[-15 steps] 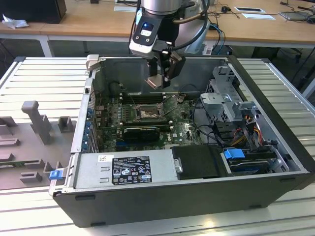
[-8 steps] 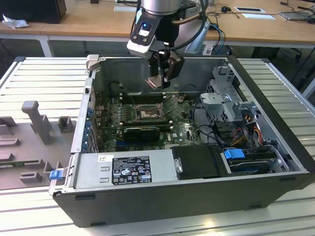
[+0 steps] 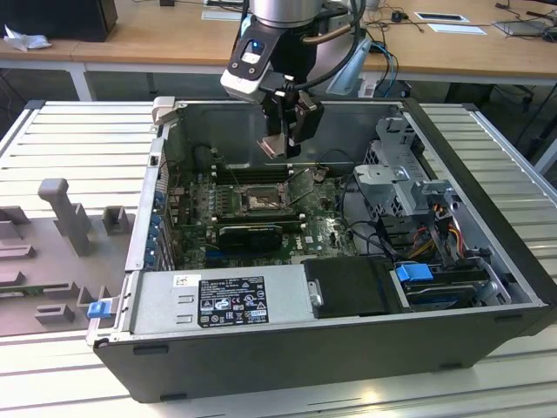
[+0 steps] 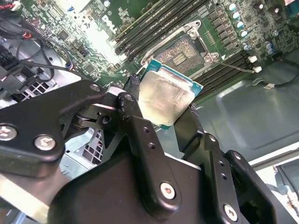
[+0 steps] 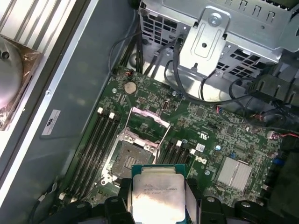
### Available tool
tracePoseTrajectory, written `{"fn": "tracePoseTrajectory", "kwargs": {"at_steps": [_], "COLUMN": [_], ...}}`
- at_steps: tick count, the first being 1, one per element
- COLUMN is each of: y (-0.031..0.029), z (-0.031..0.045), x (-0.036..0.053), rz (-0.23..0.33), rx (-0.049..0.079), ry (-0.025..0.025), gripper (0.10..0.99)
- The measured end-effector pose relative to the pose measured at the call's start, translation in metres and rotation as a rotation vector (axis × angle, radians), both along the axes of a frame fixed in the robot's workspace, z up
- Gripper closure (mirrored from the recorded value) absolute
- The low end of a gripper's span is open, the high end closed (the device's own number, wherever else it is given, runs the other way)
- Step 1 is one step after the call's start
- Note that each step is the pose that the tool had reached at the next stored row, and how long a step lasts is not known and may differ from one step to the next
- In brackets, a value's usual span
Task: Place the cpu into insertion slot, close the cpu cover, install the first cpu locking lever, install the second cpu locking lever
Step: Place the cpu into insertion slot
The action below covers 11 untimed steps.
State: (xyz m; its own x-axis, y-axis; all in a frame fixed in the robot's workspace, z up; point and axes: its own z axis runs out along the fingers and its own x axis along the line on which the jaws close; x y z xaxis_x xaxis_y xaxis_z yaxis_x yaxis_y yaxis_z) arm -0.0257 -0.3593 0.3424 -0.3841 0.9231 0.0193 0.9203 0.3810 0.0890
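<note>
My gripper [image 3: 285,144] hangs inside the open computer case, shut on the cpu [image 3: 273,146], a flat square chip with a pale metal top. It is held above the green board and a little behind the insertion slot [image 3: 258,200]. In both wrist views the cpu [image 4: 168,98] [image 5: 156,193] sits between the black fingers [image 4: 133,100], clear of the board. The insertion slot [image 4: 182,51] [image 5: 128,158] lies uncovered, its contact field showing. The cpu cover [image 5: 148,122] stands tilted up at the slot's right edge. A thin wire lever [image 4: 232,67] juts out beside the slot.
Black memory slots [image 5: 96,144] flank the socket. A metal drive cage [image 3: 400,183] with cables [image 3: 361,222] fills the exterior view's right of the case. A grey power supply [image 3: 222,296] and a black tray [image 3: 352,286] line the near side. Grey fixtures [image 3: 65,213] stand outside.
</note>
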Motion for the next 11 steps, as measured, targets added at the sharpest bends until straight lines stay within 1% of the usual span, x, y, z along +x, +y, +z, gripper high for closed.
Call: {"fn": "tracePoseTrajectory", "kwargs": {"at_steps": [11], "y": [0.0000], "z": [-0.0014], "x": [-0.0001], "rz": [-0.083], "rx": [0.000], "ry": [0.0000], "gripper": [0.545]}}
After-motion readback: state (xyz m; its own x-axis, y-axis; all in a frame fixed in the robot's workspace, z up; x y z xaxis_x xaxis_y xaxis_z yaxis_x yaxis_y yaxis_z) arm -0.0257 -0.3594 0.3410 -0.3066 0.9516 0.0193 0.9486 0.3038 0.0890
